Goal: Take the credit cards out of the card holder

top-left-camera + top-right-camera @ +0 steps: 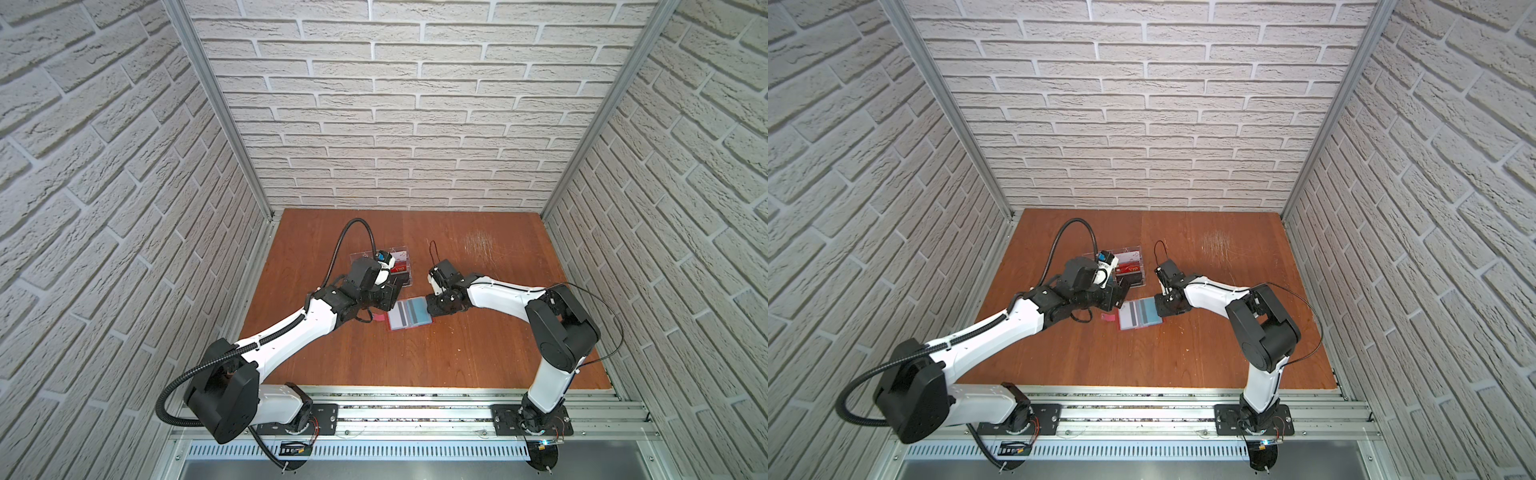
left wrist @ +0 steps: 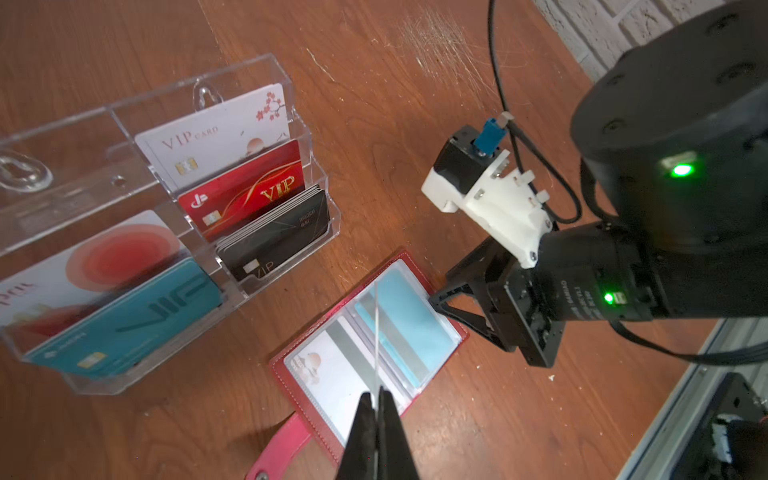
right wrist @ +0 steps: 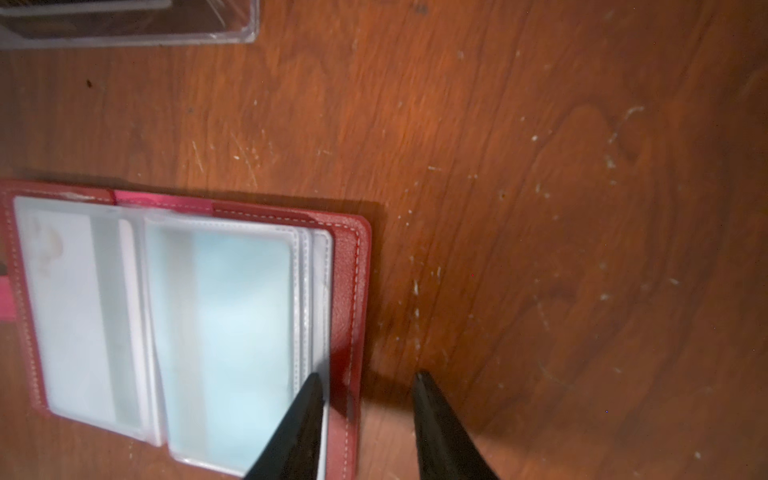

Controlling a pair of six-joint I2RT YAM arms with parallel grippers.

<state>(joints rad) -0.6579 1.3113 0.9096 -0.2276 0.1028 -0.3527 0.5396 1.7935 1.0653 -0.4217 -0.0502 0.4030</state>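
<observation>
The red card holder [image 1: 411,328] [image 2: 277,368] [image 3: 349,286] lies open on the table, with a white card and a teal card showing through its plastic sleeves. My left gripper [image 2: 376,401] [image 1: 394,300] is shut on a thin credit card [image 2: 375,332] held above the holder's left page. That card shows edge-on in the left wrist view and dark in a top view [image 1: 401,286]. My right gripper [image 3: 368,376] [image 1: 430,309] is open across the holder's right edge, one finger on the sleeves and the other over bare table.
A clear acrylic tray [image 2: 291,70] [image 1: 401,253] stands behind the holder. It holds white, red and teal VIP cards and a stack of black cards [image 2: 282,237]. The holder's red strap tab [image 2: 282,449] sticks out to the left. Brick walls enclose the table.
</observation>
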